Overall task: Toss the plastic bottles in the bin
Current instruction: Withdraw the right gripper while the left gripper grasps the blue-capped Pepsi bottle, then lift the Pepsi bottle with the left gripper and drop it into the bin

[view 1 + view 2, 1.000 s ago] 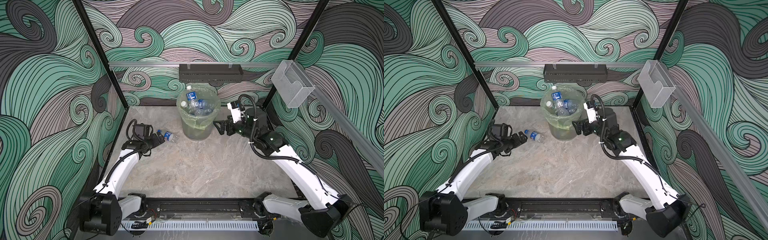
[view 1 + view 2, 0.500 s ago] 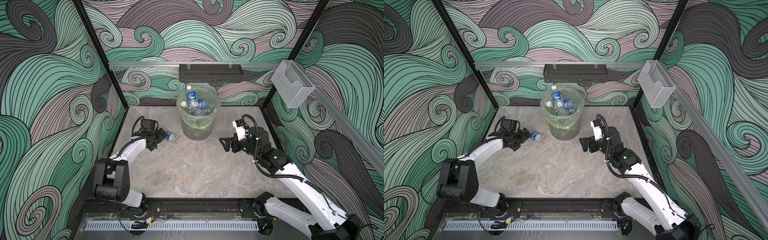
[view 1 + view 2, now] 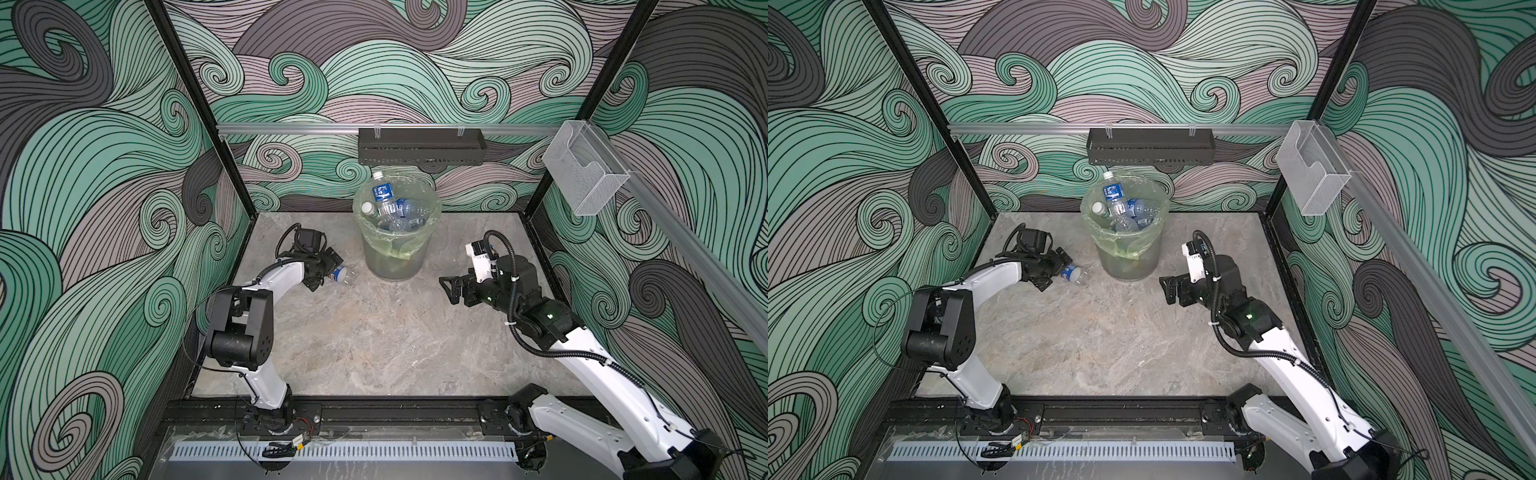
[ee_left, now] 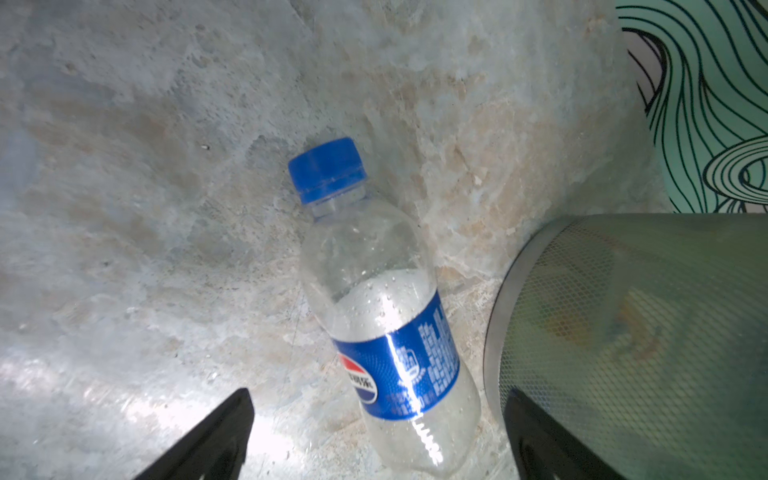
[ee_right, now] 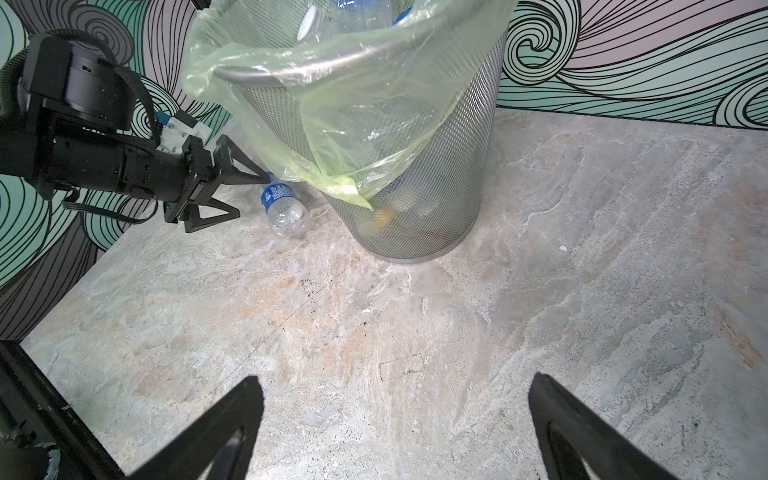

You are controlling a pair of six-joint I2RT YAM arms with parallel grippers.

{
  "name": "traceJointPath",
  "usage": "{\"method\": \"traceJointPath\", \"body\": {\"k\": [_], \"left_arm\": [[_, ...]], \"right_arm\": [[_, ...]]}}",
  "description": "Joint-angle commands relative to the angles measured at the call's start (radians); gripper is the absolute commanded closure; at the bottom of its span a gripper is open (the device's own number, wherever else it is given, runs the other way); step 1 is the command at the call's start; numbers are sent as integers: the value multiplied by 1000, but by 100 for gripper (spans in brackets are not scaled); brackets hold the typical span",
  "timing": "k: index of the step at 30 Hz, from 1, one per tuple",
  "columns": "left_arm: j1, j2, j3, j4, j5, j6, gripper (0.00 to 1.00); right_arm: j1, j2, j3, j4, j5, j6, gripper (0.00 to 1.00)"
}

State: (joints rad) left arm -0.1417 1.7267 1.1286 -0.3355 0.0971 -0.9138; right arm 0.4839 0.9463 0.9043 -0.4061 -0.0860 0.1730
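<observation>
A clear plastic bottle (image 3: pixel 341 274) (image 3: pixel 1072 273) (image 4: pixel 382 324) (image 5: pixel 284 205) with a blue label and blue cap lies on the table just left of the bin. The bin (image 3: pixel 395 257) (image 3: pixel 1129 257) (image 4: pixel 623 332) (image 5: pixel 436 166) is a grey mesh bucket with a yellow-green bag, and it holds several bottles (image 3: pixel 384 199) (image 3: pixel 1117 199). My left gripper (image 3: pixel 328 272) (image 3: pixel 1059 270) (image 4: pixel 379 395) (image 5: pixel 251 196) is open low over the table, one finger on each side of the lying bottle's base end without touching it. My right gripper (image 3: pixel 446 291) (image 3: pixel 1165 291) (image 5: pixel 395 378) is open and holds nothing, to the right of the bin.
A black perforated tray (image 3: pixel 419 145) hangs on the back rail above the bin. A grey mesh box (image 3: pixel 582 174) is fixed to the right rail. Patterned walls close in the left, back and right sides. The left gripper's far finger (image 4: pixel 540 436) is close to the bin's wall.
My left gripper has moved forward until its fingers stand on either side of the bottle's base. My right gripper has drawn back from the bin's rim, down and towards the front.
</observation>
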Motion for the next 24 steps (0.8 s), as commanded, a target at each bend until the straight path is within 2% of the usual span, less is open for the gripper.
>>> {"method": "traceJointPath", "body": {"k": [1, 9, 14, 16, 19, 24], "left_arm": [[-10, 53, 33, -1, 2, -25, 5], [-16, 117, 38, 12, 21, -9, 13], [-21, 103, 55, -80, -43, 68, 16], [-21, 92, 44, -100, -55, 97, 21], [-21, 80, 28, -128, -53, 148, 35], [-21, 60, 1, -177, -62, 220, 44]], "right_arm": [[-3, -16, -19, 6, 13, 8, 0], [-4, -30, -28, -1, 26, 1, 0], [-3, -19, -28, 4, 26, 2, 0], [-4, -14, -28, 7, 23, 3, 0], [-4, -5, -24, 12, 20, 5, 0], [-4, 9, -23, 22, 15, 8, 0]]}}
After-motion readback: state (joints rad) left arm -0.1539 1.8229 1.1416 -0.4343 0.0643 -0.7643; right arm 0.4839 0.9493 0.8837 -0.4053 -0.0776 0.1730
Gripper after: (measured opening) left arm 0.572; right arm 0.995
